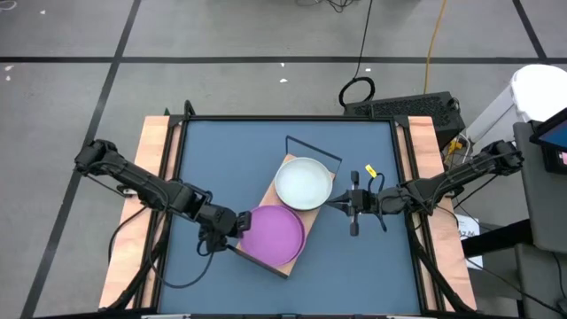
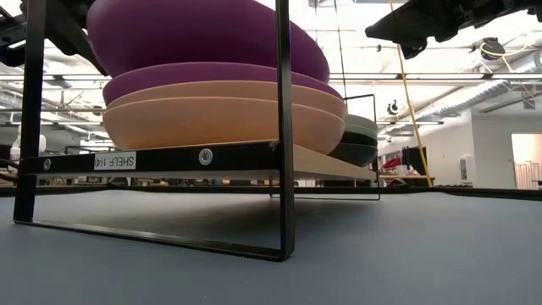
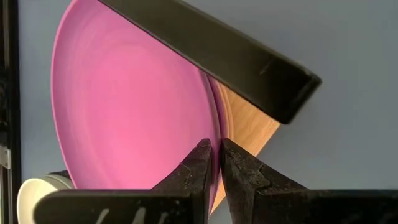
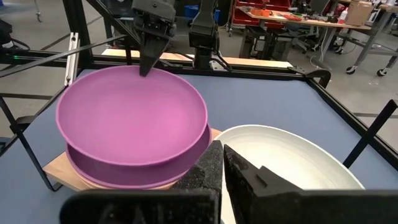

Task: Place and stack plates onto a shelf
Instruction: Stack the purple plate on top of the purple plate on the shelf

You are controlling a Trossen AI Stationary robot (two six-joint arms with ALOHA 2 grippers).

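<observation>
The wooden shelf (image 1: 290, 165) stands slantwise at mid-table. On its near-left end is a stack of two pink plates (image 2: 220, 114) under a purple plate (image 2: 169, 80). A second purple plate (image 1: 272, 234) lies tilted on top. My left gripper (image 1: 232, 223) is shut on this plate's left rim. On the shelf's far end a white plate (image 1: 304, 182) tops a stack with a green (image 2: 362, 127) and a dark plate. My right gripper (image 1: 339, 204) is shut and empty, just right of the white plate and above the table. My left gripper pinches the top purple plate's rim (image 3: 216, 134) on its left side, one finger (image 3: 198, 168) on the inner face and the other (image 3: 242, 174) on the outer. The fingers come slanting down from the table's left. The held side is raised; the opposite side rests on the purple plate below.
The shelf's black wire frame (image 1: 315, 147) rises at its far end and its near post (image 2: 284, 127) stands close to the low camera. A yellow tag (image 1: 370, 170) is fixed to the cable at my right gripper. Bare blue table (image 1: 221, 159) lies around the shelf.
</observation>
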